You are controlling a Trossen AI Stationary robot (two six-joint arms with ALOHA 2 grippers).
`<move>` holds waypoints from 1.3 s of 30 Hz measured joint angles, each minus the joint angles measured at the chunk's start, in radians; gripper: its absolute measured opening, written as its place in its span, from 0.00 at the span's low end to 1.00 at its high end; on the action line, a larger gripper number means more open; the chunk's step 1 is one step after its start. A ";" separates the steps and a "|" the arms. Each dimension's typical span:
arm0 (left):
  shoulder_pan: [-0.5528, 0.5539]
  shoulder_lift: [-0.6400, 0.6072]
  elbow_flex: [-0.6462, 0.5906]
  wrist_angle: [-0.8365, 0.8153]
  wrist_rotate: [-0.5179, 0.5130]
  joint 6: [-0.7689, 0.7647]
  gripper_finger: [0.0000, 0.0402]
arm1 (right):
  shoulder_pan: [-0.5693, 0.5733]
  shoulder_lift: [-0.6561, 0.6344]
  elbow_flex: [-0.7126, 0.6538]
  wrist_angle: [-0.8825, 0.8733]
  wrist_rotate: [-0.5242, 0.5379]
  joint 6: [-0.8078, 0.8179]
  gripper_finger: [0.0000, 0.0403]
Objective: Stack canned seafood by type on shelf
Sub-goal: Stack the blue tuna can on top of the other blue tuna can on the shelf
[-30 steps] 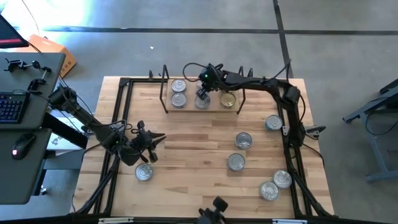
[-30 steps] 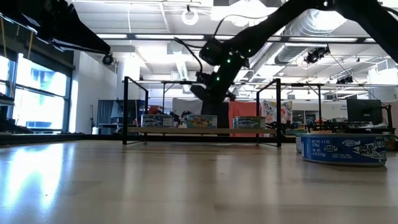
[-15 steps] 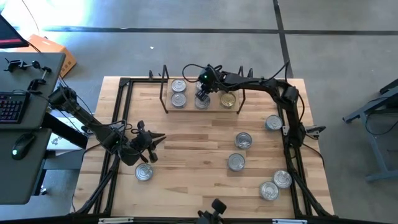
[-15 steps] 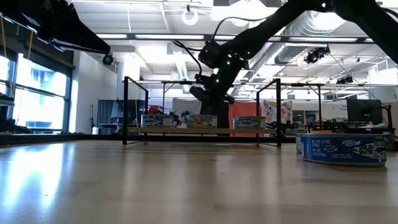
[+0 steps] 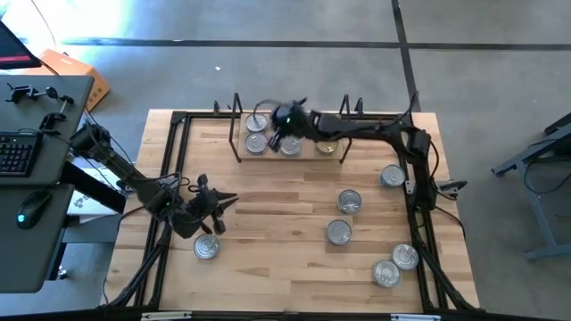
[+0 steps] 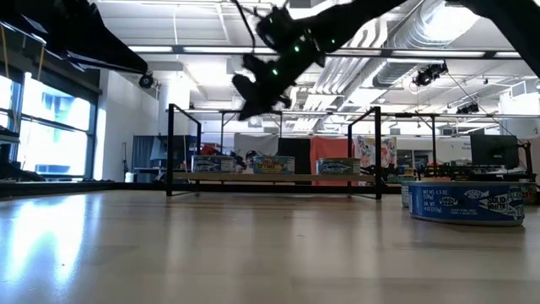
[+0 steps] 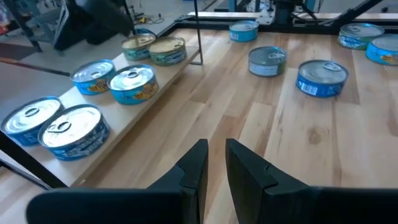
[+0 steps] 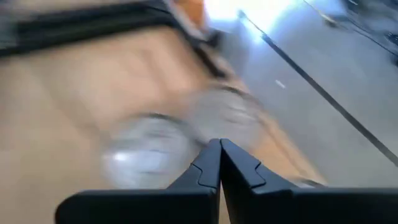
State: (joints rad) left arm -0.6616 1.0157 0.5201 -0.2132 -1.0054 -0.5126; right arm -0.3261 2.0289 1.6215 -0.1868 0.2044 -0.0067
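The shelf point(image 5: 308, 153) stands at the table's far side, a light board between black wire uprights. On it rest silver-lidded tins point(image 5: 256, 143) at its left end, blue-and-yellow tins point(image 7: 132, 84) in the middle and gold-topped tins point(image 5: 327, 143) toward the right. My right gripper point(image 5: 277, 134) hangs well above the board in the low view point(image 6: 251, 100), between the left and middle tins, shut and empty point(image 8: 219, 144). My left gripper point(image 5: 220, 205) waits near the table's left edge, fingers a narrow gap apart point(image 7: 214, 148), beside a loose tin point(image 5: 206, 246).
Several loose tins lie on the table's right half point(image 5: 350, 201) point(image 5: 339, 233) point(image 5: 391, 176) point(image 5: 404, 257) point(image 5: 385, 273); one shows close in the low view point(image 6: 467, 205). A black frame point(image 5: 178, 160) runs around the tabletop. Bare wood lies between the shelf and the loose tins.
My right gripper has risen from the middle tins on the shelf and swung toward the table's left, now well above the board and moving fast enough to blur its wrist view. The tins on the shelf have stayed in place.
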 joint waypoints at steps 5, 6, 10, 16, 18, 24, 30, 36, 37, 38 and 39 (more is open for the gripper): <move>-0.057 0.000 0.000 -0.006 0.001 -0.017 0.12 | 0.196 0.000 -0.152 0.281 -0.024 0.009 0.00; -0.073 0.003 0.000 -0.007 0.001 -0.023 0.12 | 0.239 0.000 -0.193 0.340 -0.023 0.017 0.00; -0.128 0.029 0.000 -0.006 -0.003 -0.029 0.12 | 0.405 -0.005 -0.318 0.575 -0.010 0.029 0.00; -0.149 0.113 0.000 0.031 -0.043 -0.035 0.12 | 0.628 -0.048 -0.370 0.626 0.157 -0.191 0.00; -0.139 0.146 0.000 0.062 -0.044 -0.028 0.12 | 0.682 -0.085 -0.369 0.598 0.250 -0.276 0.00; -0.091 0.236 0.000 0.234 -0.045 0.057 0.12 | 0.809 -0.195 -0.368 0.541 0.640 -0.357 0.01; -0.031 0.291 0.000 0.432 -0.037 0.214 0.12 | 0.920 -0.359 -0.367 0.246 0.867 -0.179 0.15; 0.007 0.343 0.000 0.545 0.116 0.280 0.12 | 0.987 -0.519 -0.366 -0.309 0.716 0.427 0.38; 0.013 0.355 0.000 0.564 0.140 0.295 0.12 | 0.988 -0.534 -0.366 -0.411 0.639 0.544 0.41; 0.018 0.366 0.000 0.583 0.163 0.314 0.12 | 0.988 -0.543 -0.366 -0.501 0.565 0.646 0.43; 0.025 0.376 0.000 0.601 0.180 0.335 0.12 | 0.988 -0.545 -0.367 -0.580 0.502 0.731 0.45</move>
State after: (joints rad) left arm -0.6368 1.3920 0.5201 0.3879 -0.8256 -0.1777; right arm 0.6621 1.4838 1.2549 -0.7671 0.7066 0.7243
